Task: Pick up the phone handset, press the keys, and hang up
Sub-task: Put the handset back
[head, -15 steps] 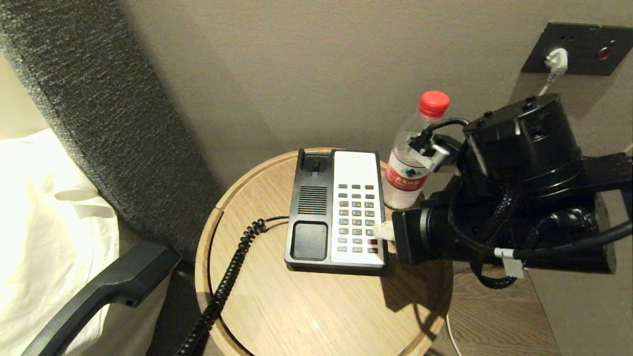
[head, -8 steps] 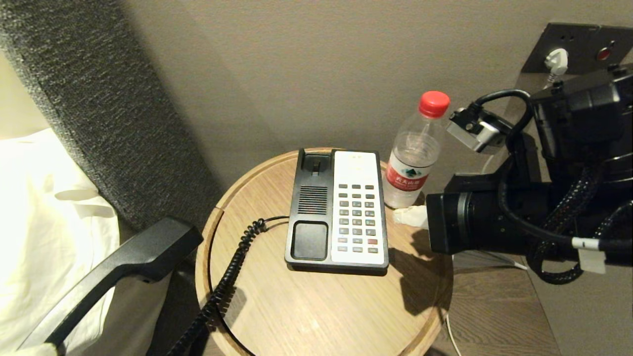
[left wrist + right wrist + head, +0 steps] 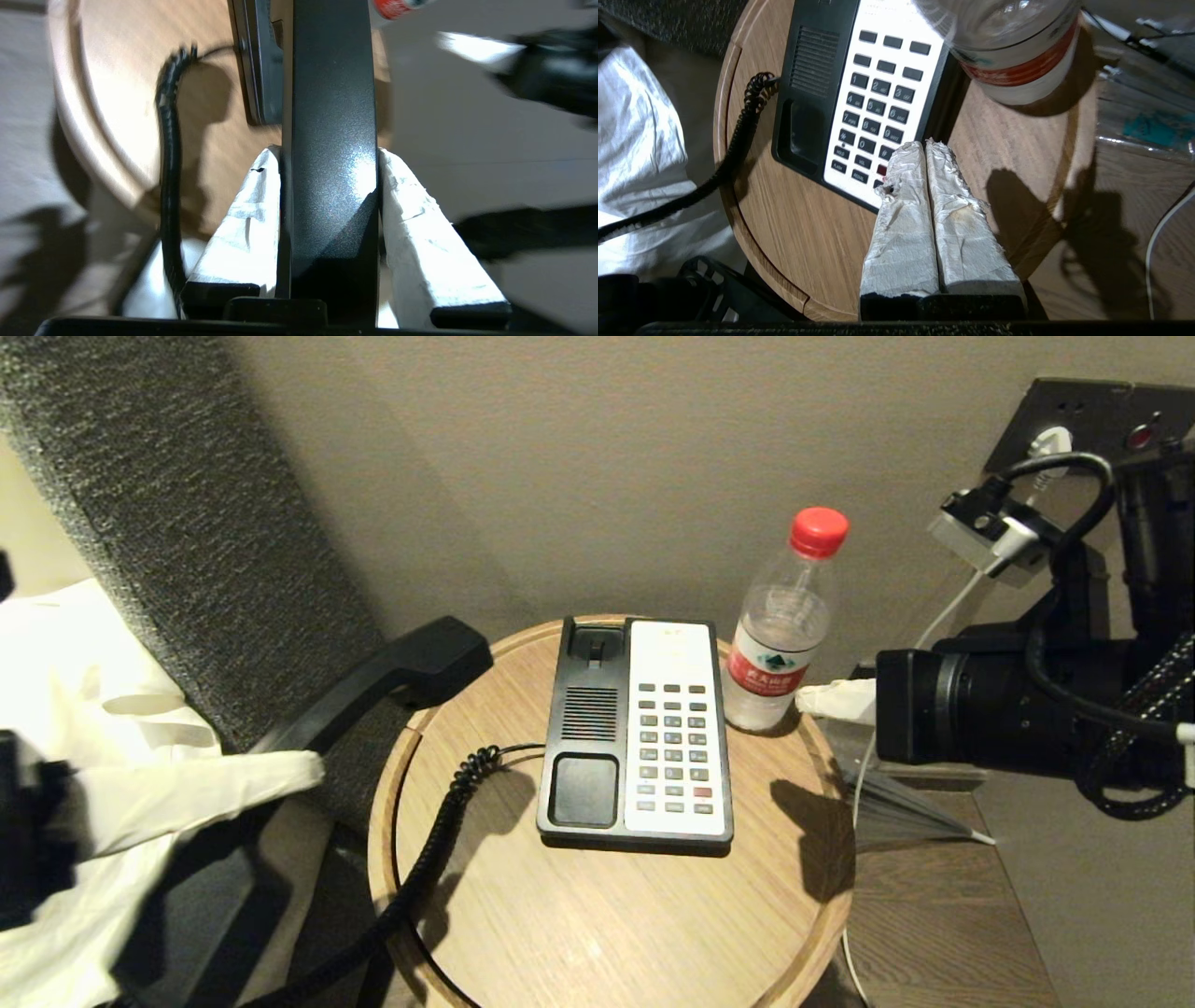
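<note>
The black phone handset (image 3: pixel 392 677) hangs in the air just left of the round wooden table (image 3: pixel 597 915), tilted, its upper end near the table's back left edge. My left gripper (image 3: pixel 303 763), fingers wrapped in white, is shut on the handset's middle (image 3: pixel 329 93). The coiled cord (image 3: pixel 439 840) runs from the phone base (image 3: pixel 583 719) off the table's front left. The keys (image 3: pixel 674 737) lie uncovered. My right gripper (image 3: pixel 814 698) hovers at the table's right edge beside the bottle, shut and empty (image 3: pixel 923 144), its tips off the keypad (image 3: pixel 873 98).
A water bottle (image 3: pixel 782 635) with a red cap stands right of the phone base. A grey padded headboard (image 3: pixel 187 541) and white bedding (image 3: pixel 56 709) are on the left. A wall socket with a white plug (image 3: pixel 1050 439) is at the back right.
My left gripper has carried the handset up and right, towards the table. My right gripper has drawn back to the right, off the keys and out to the table's edge.
</note>
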Robot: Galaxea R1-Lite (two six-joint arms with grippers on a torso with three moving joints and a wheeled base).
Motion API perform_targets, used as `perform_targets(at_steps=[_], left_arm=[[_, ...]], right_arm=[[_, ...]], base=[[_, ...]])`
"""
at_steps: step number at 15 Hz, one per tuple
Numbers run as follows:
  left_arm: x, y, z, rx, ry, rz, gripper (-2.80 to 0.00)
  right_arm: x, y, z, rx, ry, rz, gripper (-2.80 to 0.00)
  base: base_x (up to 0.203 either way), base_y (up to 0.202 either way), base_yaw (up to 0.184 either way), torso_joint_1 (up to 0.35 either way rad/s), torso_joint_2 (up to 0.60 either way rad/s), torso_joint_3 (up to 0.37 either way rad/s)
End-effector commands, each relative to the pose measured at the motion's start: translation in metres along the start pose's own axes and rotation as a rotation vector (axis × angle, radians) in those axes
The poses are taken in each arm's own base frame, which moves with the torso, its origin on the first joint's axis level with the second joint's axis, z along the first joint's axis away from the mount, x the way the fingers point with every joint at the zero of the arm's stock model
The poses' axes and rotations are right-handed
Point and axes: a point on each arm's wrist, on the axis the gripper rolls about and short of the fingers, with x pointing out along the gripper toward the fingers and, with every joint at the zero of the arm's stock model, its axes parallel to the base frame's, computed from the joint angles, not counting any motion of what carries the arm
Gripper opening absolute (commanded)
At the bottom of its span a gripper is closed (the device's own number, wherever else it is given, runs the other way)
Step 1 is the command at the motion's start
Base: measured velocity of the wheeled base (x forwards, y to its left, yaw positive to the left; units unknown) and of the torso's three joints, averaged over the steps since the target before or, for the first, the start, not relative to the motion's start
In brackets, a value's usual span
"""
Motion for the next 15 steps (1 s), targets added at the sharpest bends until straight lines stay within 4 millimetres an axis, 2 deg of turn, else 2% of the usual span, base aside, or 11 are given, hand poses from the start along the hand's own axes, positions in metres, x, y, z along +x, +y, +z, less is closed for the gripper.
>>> perform_targets(at_steps=[1, 6, 8, 11, 15], left_arm=[[0.067, -0.005, 0.002, 0.050, 0.076, 0.069, -2.80], [0.147, -0.010, -0.007, 0.212, 0.023, 0.263, -2.80], [0.168, -0.012, -0.006, 0.277, -0.034, 0.315, -2.80], [0.174, -0.019, 0.007, 0.269, -0.100, 0.331, -2.80], [0.172, -0.021, 0.010, 0.261, -0.118, 0.332, -2.80]], right_arm=[[-0.006, -0.006, 0.007, 0.019, -0.035, -0.021, -2.80], [-0.012, -0.018, 0.014, 0.044, -0.078, -0.059, -2.80], [-0.014, -0.019, 0.014, 0.045, -0.082, -0.054, -2.80], [-0.017, -0.021, 0.007, 0.045, -0.067, -0.054, -2.80], [-0.017, -0.021, 0.006, 0.045, -0.064, -0.055, -2.80]], base=[[0.000, 0.000, 0.000, 0.000, 0.00, 0.000], [0.000, 0.000, 0.000, 0.000, 0.00, 0.000], [0.000, 0.000, 0.000, 0.000, 0.00, 0.000], [0.000, 0.000, 0.000, 0.000, 0.00, 0.000], [0.000, 0.000, 0.000, 0.000, 0.00, 0.000]])
